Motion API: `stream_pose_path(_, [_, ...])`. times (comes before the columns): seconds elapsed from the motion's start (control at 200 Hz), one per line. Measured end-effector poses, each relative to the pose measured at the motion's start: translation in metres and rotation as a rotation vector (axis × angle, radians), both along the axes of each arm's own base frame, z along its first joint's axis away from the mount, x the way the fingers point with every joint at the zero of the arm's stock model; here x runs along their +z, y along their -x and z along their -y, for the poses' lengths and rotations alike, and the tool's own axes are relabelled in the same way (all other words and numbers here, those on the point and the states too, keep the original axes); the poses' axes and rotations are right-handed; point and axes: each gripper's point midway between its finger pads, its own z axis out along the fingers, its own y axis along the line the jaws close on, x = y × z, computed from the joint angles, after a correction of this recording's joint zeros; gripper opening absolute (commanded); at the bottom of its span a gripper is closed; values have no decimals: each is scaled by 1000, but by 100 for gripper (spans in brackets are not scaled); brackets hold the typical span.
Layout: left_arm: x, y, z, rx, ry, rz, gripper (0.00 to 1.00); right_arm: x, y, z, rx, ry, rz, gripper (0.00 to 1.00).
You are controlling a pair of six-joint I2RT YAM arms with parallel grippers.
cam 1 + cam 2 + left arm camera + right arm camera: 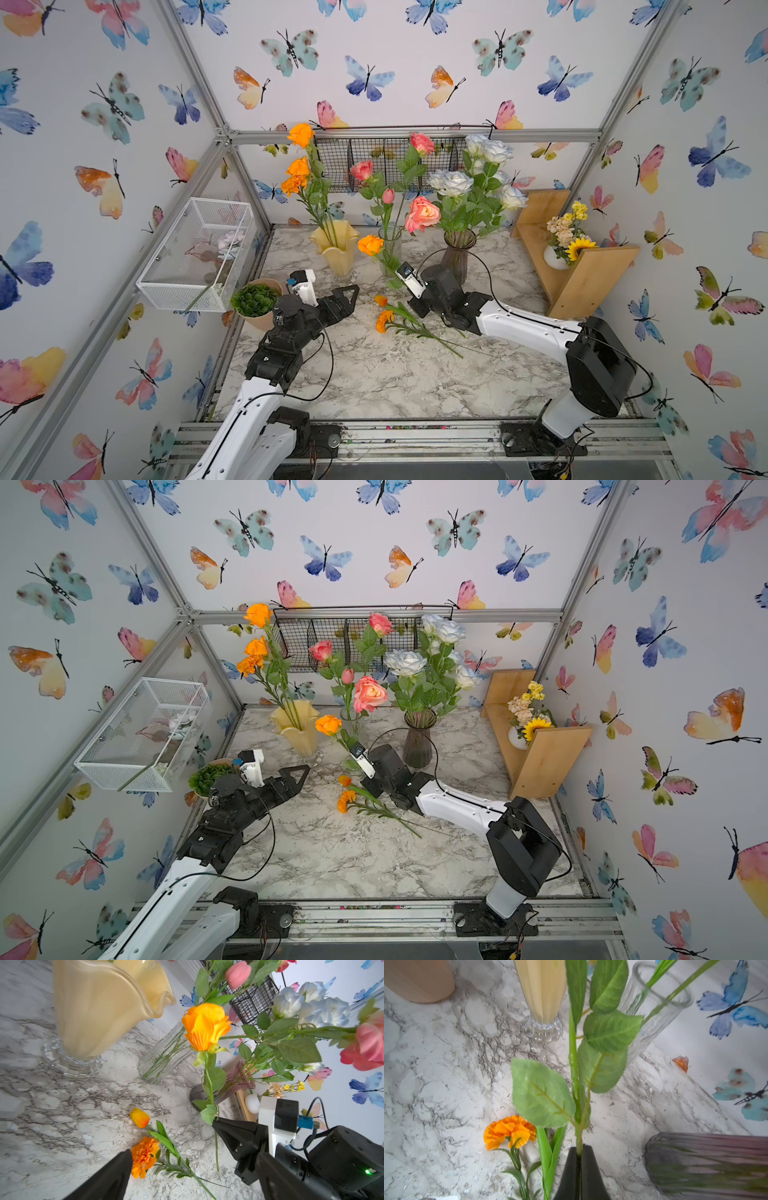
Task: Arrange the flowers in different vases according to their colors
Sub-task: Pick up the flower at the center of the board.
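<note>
The left arm (pixel 257 415) and right arm (pixel 523 328) are clad in white shells with black joints and looped black cables (pixel 332 365). The left claw (pixel 194 1152) and right claw (pixel 580 1149) are black, tapered.

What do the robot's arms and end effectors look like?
The left arm and right arm have white links with black joints. Thin black cables loop outside. The left end effector and right end effector have black tapering fingers and white camera mounts.
</note>
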Motion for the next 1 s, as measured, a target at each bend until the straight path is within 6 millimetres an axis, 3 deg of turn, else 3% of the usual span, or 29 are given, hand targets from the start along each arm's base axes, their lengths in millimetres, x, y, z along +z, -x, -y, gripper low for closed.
stream_pose_path(0.05, [1,-2,9,-25,2,6,100,4,1,-3,10,-9,13,2])
stream_pose_path(0.225, [4,-13,35,-85,17,20,88,16,12,-17,64,-48,22,2])
stream_pose_path(0.375, [13,-30,46,-97,14,33,74,43,25,-36,114,-94,47,2])
stream_pose_path(0.45, [18,-38,47,-84,10,43,60,55,35,-42,136,-116,57,2])
stream_pose_path(0.546, [22,-45,48,-71,0,57,54,67,46,-44,153,-139,61,2])
stream_pose_path(0.611, [24,-49,48,-66,-3,62,44,73,51,-46,162,-151,64,2])
stream_pose_path(0.881, [46,-50,53,-77,10,109,3,78,62,-46,172,-168,58,2])
stream_pose_path(0.911, [48,-49,55,-84,11,110,0,78,62,-45,170,-170,56,9])
stream_pose_path(0.956, [49,-47,56,-92,5,111,0,78,62,-45,168,-172,55,35])
stream_pose_path(1.001, [49,-47,55,-88,-3,108,0,78,62,-44,162,-178,49,54])
